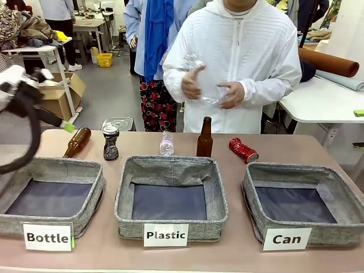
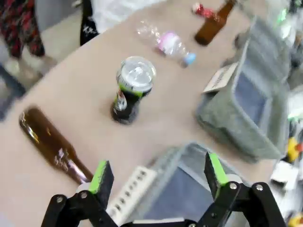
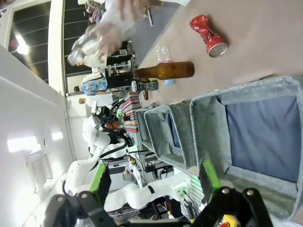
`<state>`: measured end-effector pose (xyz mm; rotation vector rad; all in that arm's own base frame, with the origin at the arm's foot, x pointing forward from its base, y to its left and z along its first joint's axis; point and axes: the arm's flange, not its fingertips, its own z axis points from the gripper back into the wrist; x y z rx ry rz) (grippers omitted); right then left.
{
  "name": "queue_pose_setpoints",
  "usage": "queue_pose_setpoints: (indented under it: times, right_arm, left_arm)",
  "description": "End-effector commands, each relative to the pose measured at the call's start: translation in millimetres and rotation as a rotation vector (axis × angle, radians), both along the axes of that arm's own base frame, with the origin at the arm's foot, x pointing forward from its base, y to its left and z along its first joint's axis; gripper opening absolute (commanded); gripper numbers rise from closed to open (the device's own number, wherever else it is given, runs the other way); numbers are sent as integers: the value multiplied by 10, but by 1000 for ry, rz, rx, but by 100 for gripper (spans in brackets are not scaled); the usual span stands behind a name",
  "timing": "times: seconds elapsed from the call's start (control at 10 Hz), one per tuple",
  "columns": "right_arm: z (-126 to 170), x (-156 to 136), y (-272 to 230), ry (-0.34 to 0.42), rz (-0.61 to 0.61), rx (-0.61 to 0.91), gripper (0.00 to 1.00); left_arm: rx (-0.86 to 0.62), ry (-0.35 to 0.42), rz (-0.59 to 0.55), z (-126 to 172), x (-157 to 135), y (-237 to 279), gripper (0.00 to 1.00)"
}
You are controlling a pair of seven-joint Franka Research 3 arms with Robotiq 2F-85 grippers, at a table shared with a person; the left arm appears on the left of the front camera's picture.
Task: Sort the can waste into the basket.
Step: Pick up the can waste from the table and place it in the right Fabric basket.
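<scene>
- Reading the left tool [image 2: 157,165] first: jaws wide, nothing between the green pads, poised high by the far side of the Bottle basket [image 1: 51,164].
- Finding the black can [image 2: 130,90] straight ahead of those jaws, past the basket's far wall, standing upright on the surface [image 1: 318,148], long axis vertical, pinched at the waist, silver top facing up.
- Noting a lying brown glass bottle [image 1: 77,141] just beside that can on its outer side, apart from it. Room for a finger looks tighter there than on the side toward the small clear plastic bottle [image 1: 166,144].
- Reading the right tool [image 3: 154,170] the same way: jaws wide, holding nothing, high off the right end of the Can basket [image 1: 347,196].
- Placing the red can [image 1: 243,150] just beyond that basket's far wall, near its far left corner, lying on its side, long axis slanting from far-left to near-right in the front view. An upright brown bottle [image 1: 205,138] stands near its far end, not touching.
- Judging the right arm nearer the red can, with a short carry back over the wall. Judging the left arm nearer the black can, though its carry would cross the Plastic basket [image 1: 170,165].
- Ending farthest out: the person's hands [image 1: 193,84] hold a crumpled clear bottle [image 1: 196,61] above the far edge, well clear of both cans.
</scene>
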<state>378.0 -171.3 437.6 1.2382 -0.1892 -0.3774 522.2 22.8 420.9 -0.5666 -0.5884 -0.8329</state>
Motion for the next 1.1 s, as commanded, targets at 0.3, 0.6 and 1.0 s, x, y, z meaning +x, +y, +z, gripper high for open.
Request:
queue_pose_setpoints:
  times: [0.3,0.6,1.0]
  right_arm:
    - [9,-7,-20,-14,8,2,100]
    - [9,-7,-20,-14,8,2,100]
    - [9,-7,-20,-14,8,2,100]
  left_arm:
    - [72,-124,-97,-24,65,-256,100]
    - [-186,-403,-305,434,-329,568,100]
    - [-307,-576,-230,434,-1290,1346,100]
